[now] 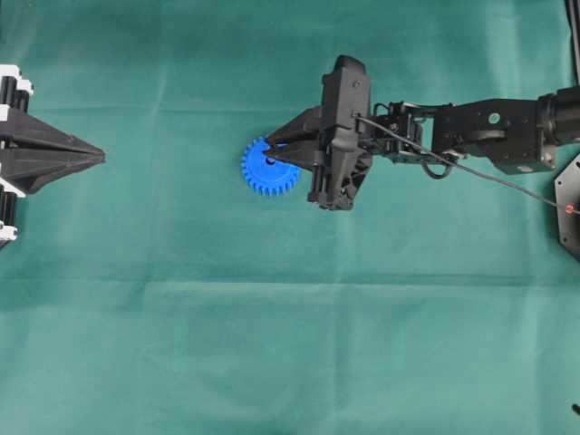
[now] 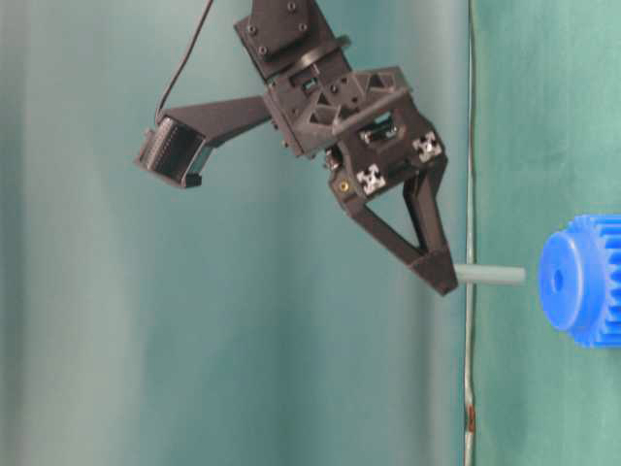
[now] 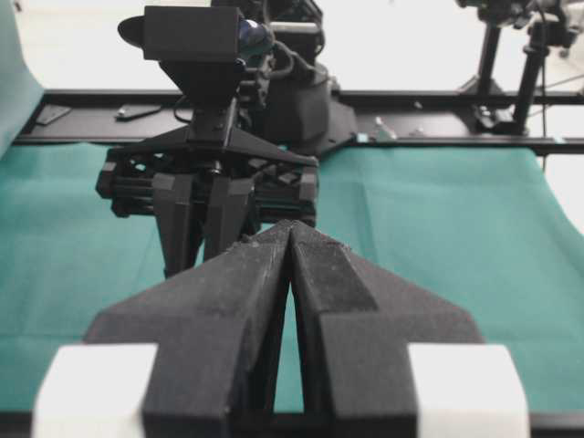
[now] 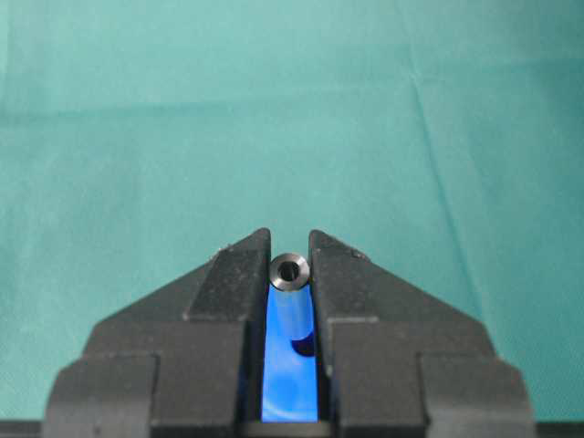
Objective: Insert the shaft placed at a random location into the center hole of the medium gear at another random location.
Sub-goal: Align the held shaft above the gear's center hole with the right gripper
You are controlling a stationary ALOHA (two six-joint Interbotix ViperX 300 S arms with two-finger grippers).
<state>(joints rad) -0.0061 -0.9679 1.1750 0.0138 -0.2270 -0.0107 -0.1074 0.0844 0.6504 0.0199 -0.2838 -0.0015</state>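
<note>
Pinched by its top end between the fingertips of the right gripper (image 2: 439,275) so the shaft (image 2: 490,276) points free toward the center hole (image 2: 557,280), just short of the medium gear (image 1: 269,167) at nine o'clock of the wrist; left gripper (image 1: 95,158) closed, empty, parked well away.

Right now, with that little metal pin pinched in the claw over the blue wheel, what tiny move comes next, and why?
Probably a small lowering toward the medium gear. The right claw grips the shaft, whose free end points at the gear but stops short of the center hole, roughly in line with it.
</note>
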